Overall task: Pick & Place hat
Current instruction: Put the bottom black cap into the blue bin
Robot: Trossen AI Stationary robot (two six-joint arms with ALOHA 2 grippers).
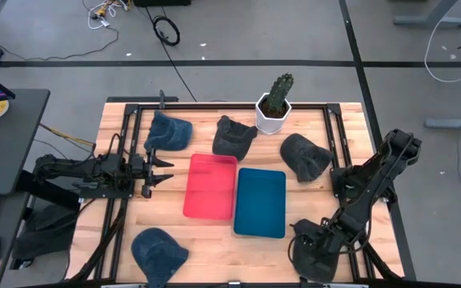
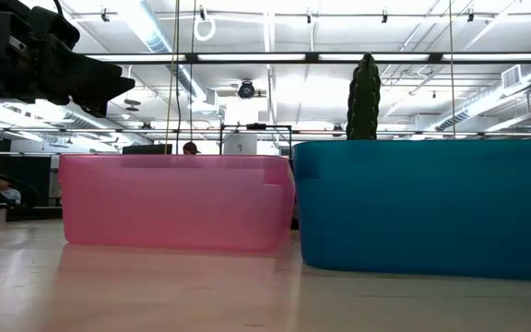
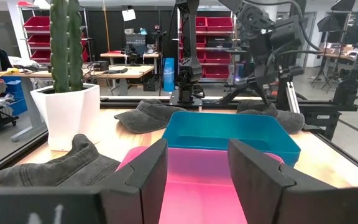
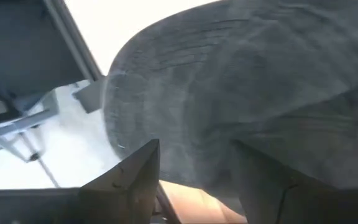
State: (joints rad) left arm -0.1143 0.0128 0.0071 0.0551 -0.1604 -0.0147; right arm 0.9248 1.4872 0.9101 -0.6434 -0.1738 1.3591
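Observation:
Several caps lie on the wooden table: two blue ones (image 1: 169,132) (image 1: 158,252) and two dark grey ones (image 1: 233,136) (image 1: 304,156). Another dark grey cap (image 1: 309,260) sits at the near right corner and fills the right wrist view (image 4: 241,93). My right gripper (image 1: 314,244) (image 4: 194,180) hangs open just over it, pointing down, with both fingers over its crown. My left gripper (image 1: 154,170) (image 3: 194,180) is open and holds nothing. It hovers level at the table's left, pointing at the pink tray (image 1: 210,186). My right gripper stands open close over the dark grey cap's crown (image 4: 191,143), coming from above. I cannot tell whether its fingers (image 4: 135,177) touch the cloth. The cap lies flat on the table.
A pink tray (image 2: 173,203) and a teal tray (image 1: 260,202) (image 2: 431,207) sit side by side mid-table. A cactus in a white pot (image 1: 276,104) (image 3: 67,74) stands at the far edge. Black frame rails (image 1: 126,128) run along both sides of the table.

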